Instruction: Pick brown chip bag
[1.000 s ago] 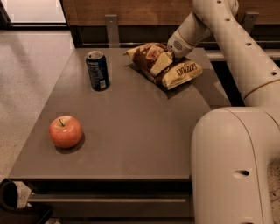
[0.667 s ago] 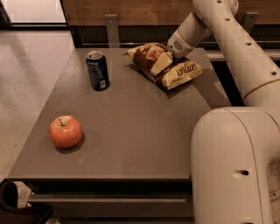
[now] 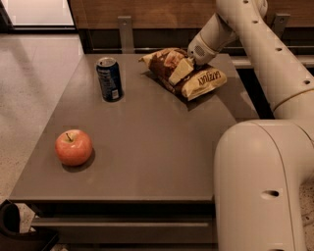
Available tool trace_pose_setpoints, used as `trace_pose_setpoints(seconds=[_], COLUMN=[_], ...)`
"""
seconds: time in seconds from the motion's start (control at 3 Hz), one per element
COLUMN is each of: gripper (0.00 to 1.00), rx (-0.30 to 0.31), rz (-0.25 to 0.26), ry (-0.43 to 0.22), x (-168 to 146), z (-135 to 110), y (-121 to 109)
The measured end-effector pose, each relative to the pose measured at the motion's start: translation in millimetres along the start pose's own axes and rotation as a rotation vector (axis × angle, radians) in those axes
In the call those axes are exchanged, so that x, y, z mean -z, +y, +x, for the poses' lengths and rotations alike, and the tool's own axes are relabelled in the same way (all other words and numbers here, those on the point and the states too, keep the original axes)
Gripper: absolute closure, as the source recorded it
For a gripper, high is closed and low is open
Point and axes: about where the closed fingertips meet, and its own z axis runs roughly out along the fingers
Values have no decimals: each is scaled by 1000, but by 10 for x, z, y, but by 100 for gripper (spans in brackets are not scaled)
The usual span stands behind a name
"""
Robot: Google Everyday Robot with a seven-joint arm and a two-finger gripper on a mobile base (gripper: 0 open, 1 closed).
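Three items on the grey surface (image 3: 162, 147): brown chip bag (image 3: 167, 68), blue can (image 3: 109, 78), red apple (image 3: 73, 147).

Bag: lies flat at the far right part of the surface, near the back edge. Crinkled, dark brown in the middle, with a pale yellow end carrying lettering turned toward the right edge.

Can: upright, far left part of the surface, well apart from the bag.

Apple: near left corner, stem up, well apart from both the can and the bag.

Claw (image 3: 184, 69): down on top of the bag, about at its middle, touching the wrapper. Cannot tell from where I stand whether it is open or clamped on the bag; the bag rests on the surface, not lifted.

Arm (image 3: 255, 49): pale cream, reaches in from the upper right and bends down to the bag. Robot's rounded body (image 3: 260, 186) fills the near right, beside the surface's right edge.

Surroundings: pale speckled floor (image 3: 29, 88) to the left, wood panelling (image 3: 147, 14) behind.
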Motion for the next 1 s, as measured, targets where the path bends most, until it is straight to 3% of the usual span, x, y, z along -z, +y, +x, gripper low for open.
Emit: trace_pose_setpoints(seconds=[0.33,0.67,1.0], gripper=[100,100,100], rx=[11,133,257], rz=[7,80,115], ry=[-3,-39,-104], x=[56,696,1281], z=[-25,-292,-504], y=[21,308,644])
